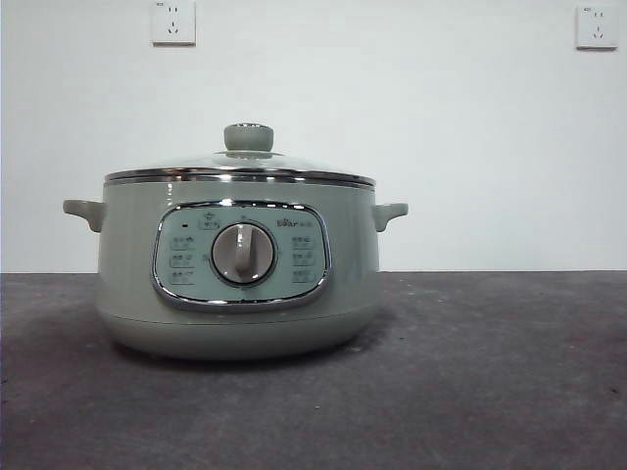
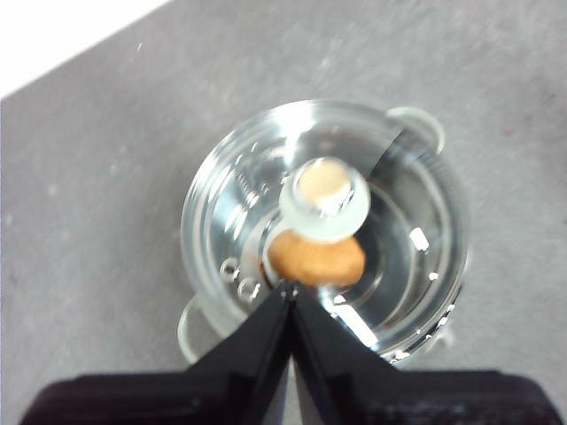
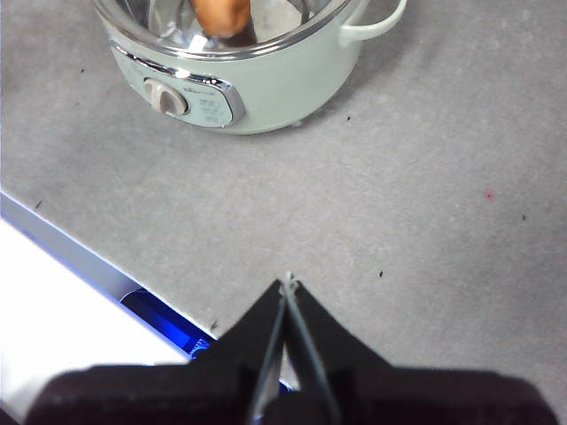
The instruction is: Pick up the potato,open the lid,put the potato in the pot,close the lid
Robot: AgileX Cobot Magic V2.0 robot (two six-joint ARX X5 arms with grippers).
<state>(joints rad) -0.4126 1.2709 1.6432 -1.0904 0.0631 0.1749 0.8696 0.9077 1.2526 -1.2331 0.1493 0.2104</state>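
Observation:
The sage-green pot (image 1: 240, 279) stands on the grey table with the glass lid (image 1: 240, 164) resting on it, knob (image 1: 249, 137) on top. In the left wrist view I look down through the lid (image 2: 407, 239) and see the orange-brown potato (image 2: 316, 259) lying inside the pot, partly under the knob (image 2: 324, 198). My left gripper (image 2: 291, 288) is shut and empty, high above the pot. My right gripper (image 3: 286, 283) is shut and empty, over bare table in front of the pot (image 3: 266, 88). The potato (image 3: 223, 16) shows inside there too. Neither gripper shows in the front view.
The grey table surface (image 1: 490, 372) runs around the pot. A white wall with two sockets (image 1: 173, 22) stands behind. In the right wrist view the table's front edge (image 3: 80, 252) with a blue strip lies near my right gripper.

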